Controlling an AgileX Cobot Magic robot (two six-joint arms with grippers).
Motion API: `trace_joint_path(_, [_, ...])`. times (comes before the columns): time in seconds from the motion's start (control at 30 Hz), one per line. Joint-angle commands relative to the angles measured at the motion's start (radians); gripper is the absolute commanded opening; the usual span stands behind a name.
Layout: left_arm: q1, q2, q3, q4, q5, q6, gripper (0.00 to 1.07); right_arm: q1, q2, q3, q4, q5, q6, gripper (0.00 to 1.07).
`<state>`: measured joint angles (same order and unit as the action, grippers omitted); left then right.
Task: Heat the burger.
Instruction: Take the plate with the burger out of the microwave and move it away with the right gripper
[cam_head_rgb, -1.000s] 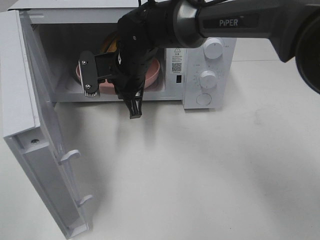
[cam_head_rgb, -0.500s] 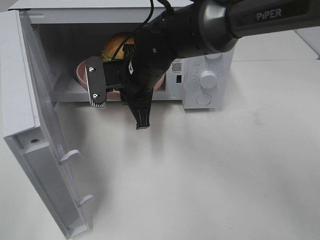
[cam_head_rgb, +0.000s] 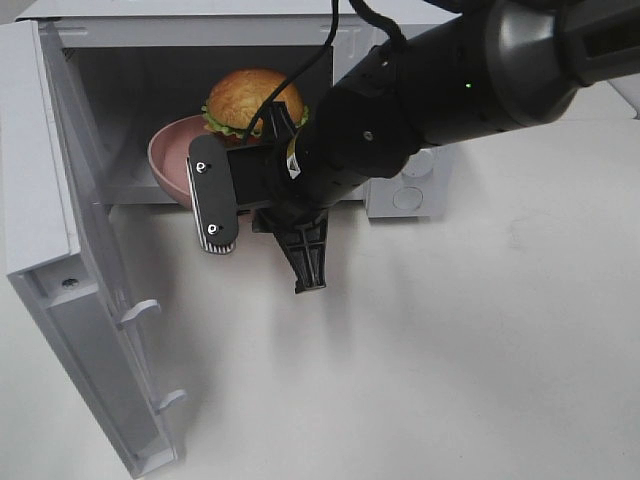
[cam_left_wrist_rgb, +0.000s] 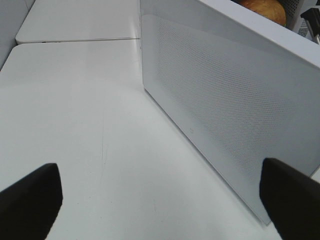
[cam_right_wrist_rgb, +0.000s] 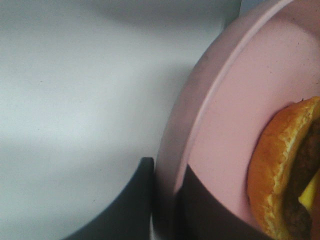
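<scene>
Right end effector (cam_right_wrist_rgb: 162, 200) is clamped on the rim of the pink plate (cam_right_wrist_rgb: 220, 100), one dark finger (cam_right_wrist_rgb: 125, 205) under the outer edge and the other on the plate's inner face, as the right wrist view shows. On that plate sits the burger (cam_head_rgb: 254, 100), its golden-brown bun glossy and frilly green lettuce showing at its edge; in the exterior high view plate (cam_head_rgb: 168, 150) and burger are at the mouth of the white microwave (cam_head_rgb: 420, 190), the plate's rim just at the front edge of the cavity, partly hidden by the black right arm (cam_head_rgb: 400, 110) that reaches across from the right. From the right wrist, the burger (cam_right_wrist_rgb: 285, 170) shows its bun edge, a dark patty and a bit of yellow, close to the gripped rim. The microwave door (cam_head_rgb: 60, 260) stands swung wide open to the left, its latch hooks facing the white counter (cam_head_rgb: 450, 360). Left end effector (cam_left_wrist_rgb: 160, 200) has its two dark fingertips (cam_left_wrist_rgb: 30, 200) spread far apart, holding nothing, high over the counter beside the outer face of the open door (cam_left_wrist_rgb: 220, 100), over whose top edge a little of the bun (cam_left_wrist_rgb: 265, 7) peeks.
</scene>
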<state>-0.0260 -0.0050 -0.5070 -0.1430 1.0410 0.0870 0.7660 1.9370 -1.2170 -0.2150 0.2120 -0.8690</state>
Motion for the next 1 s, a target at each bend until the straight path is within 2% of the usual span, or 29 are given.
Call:
trace_joint_path(0.03, [0.002, -0.020, 0.006, 0.000, -0.002, -0.007, 1.01, 0.013, -0.073, 0.045, -0.028, -0.106, -0.007, 0.00])
trace_joint_path(0.67, [0.002, -0.020, 0.006, 0.000, -0.002, -0.007, 1.01, 0.053, -0.292, 0.276, -0.028, -0.115, -0.007, 0.00])
trace_joint_path(0.73, [0.002, -0.020, 0.006, 0.000, -0.002, -0.007, 1.01, 0.053, -0.353, 0.329, -0.028, -0.114, -0.007, 0.00])
trace_joint_path(0.83, [0.002, -0.020, 0.006, 0.000, -0.002, -0.007, 1.01, 0.053, -0.370, 0.343, -0.028, -0.114, -0.007, 0.00])
trace_joint_path(1.0, [0.002, -0.020, 0.006, 0.000, -0.002, -0.007, 1.01, 0.053, -0.490, 0.432, -0.030, -0.069, -0.007, 0.00])
